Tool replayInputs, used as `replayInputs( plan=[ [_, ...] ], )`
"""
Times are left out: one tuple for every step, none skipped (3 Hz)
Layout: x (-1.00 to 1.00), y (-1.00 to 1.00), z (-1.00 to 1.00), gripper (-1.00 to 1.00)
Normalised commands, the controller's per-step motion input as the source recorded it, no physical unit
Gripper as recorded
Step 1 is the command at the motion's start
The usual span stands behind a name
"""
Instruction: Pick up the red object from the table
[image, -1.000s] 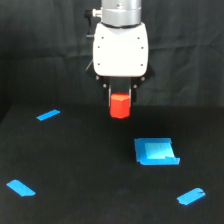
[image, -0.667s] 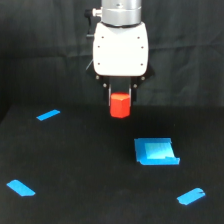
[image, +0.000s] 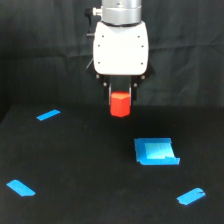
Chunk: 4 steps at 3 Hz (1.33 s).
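Observation:
The red object (image: 120, 104) is a small red-orange block held between the dark fingers of my gripper (image: 120, 98), which hangs under the white arm housing at the upper middle of the exterior view. The gripper is shut on the block. The block hangs clear above the black table (image: 80, 170), with its lower half showing below the fingertips.
Blue strips lie on the table at the exterior view's left (image: 48, 115), lower left (image: 21, 188) and lower right (image: 191, 196). A blue square patch (image: 156, 151) lies below and to the right of the gripper. A black curtain forms the backdrop.
The gripper and the red object have risen slightly; the blue pieces have not moved.

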Motion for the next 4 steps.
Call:
replayInputs(
  plan=[
    [0.01, 0.05, 0.05, -1.0],
    [0.0, 0.04, 0.05, -0.99],
    [0.01, 0.04, 0.04, -1.0],
    [0.01, 0.04, 0.04, -1.0]
  ],
)
